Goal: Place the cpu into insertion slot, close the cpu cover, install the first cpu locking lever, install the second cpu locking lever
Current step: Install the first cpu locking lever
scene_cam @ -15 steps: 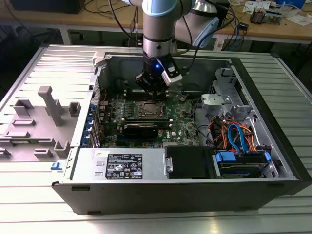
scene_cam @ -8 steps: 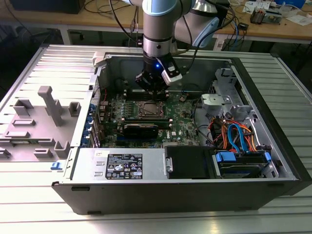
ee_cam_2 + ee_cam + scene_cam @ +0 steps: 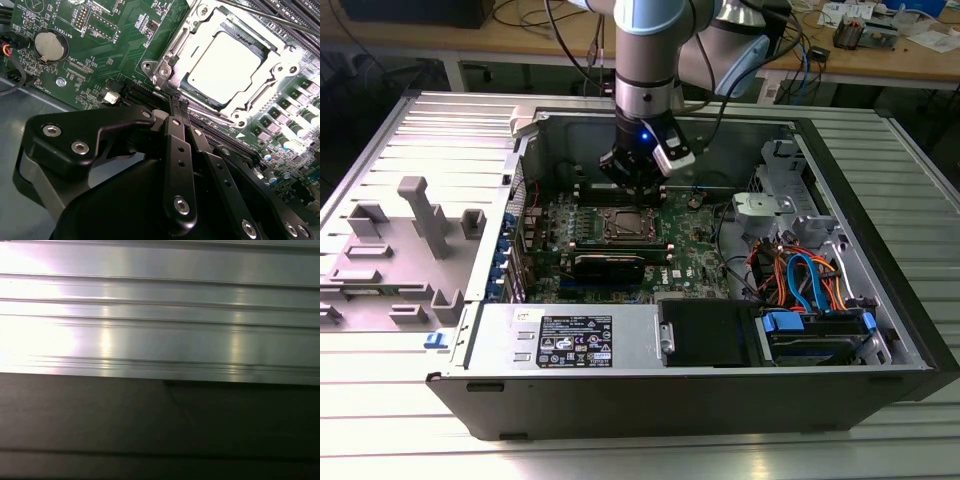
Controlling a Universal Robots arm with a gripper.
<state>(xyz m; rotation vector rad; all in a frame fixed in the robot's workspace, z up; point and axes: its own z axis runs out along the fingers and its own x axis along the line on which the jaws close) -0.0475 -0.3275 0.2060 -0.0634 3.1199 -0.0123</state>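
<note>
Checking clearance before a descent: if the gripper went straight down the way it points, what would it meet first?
Probably the motherboard's slots just beside the cpu cover; the gripper hangs near that edge, though depth is unclear.

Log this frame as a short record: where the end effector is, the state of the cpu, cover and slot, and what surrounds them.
setting: open computer case lying on a ribbed metal table
end effector: fingers together, empty, just above the motherboard at the socket's edge
cpu: seated flat in the insertion slot
cpu cover: down over the cpu, its window showing the chip's top
levers: state cannot be told
nearby: round coin battery on the board; orange and blue cables at the exterior view's right
</note>
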